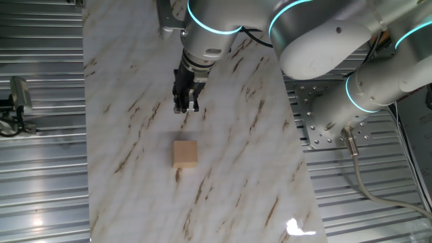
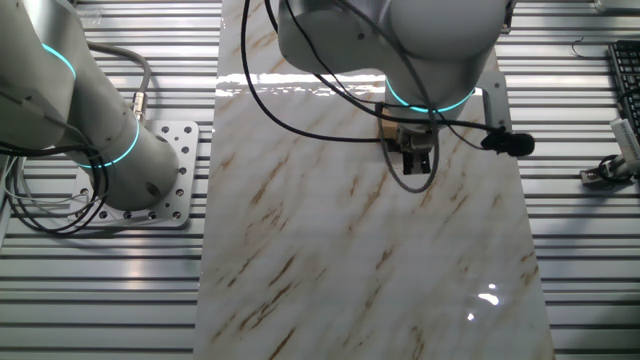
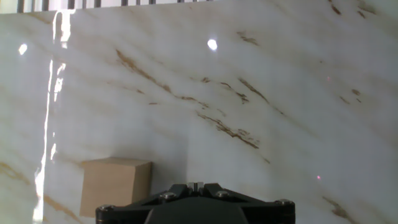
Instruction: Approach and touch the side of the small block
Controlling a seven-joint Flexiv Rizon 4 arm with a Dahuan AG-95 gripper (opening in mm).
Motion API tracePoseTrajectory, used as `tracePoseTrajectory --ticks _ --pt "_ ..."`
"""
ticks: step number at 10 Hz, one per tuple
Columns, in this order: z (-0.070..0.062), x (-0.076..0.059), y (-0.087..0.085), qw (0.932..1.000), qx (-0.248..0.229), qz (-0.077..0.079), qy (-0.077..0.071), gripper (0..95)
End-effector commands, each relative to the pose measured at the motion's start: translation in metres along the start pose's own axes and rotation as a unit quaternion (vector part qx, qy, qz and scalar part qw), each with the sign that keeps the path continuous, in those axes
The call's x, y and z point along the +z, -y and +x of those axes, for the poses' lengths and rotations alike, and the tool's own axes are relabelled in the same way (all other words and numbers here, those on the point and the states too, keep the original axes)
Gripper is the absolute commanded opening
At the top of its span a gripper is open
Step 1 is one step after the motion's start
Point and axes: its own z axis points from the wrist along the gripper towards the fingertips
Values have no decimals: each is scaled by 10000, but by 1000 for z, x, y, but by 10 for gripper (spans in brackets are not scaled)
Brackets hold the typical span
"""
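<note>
The small block (image 1: 185, 153) is a plain tan cube on the marble tabletop (image 1: 135, 135). My gripper (image 1: 185, 106) hangs above the table, clearly apart from the block, with its dark fingers pressed together and nothing between them. In the hand view the block (image 3: 115, 185) sits at the lower left, beside the gripper tip (image 3: 196, 184), whose jaws meet with no gap. In the other fixed view the gripper (image 2: 417, 166) shows under the arm's wrist, and the block is partly hidden there.
The marble slab (image 2: 350, 250) lies on a ribbed metal surface (image 1: 40, 169). The robot's base plate (image 2: 165, 175) stands at the left of the other fixed view. A keyboard edge (image 2: 625, 80) and a small clamp (image 2: 605, 172) sit at the right.
</note>
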Motion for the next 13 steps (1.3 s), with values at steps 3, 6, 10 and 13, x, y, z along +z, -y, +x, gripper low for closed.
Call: tracePoseTrajectory --ticks 3,6,10,13 --pt "-1 4 -3 10000 33 -19 29 0" --pt "-3 7 -7 9999 93 -18 54 0" --pt "-2 18 -9 9998 97 -30 150 0" --pt "-1 20 -11 9997 153 -20 190 0"
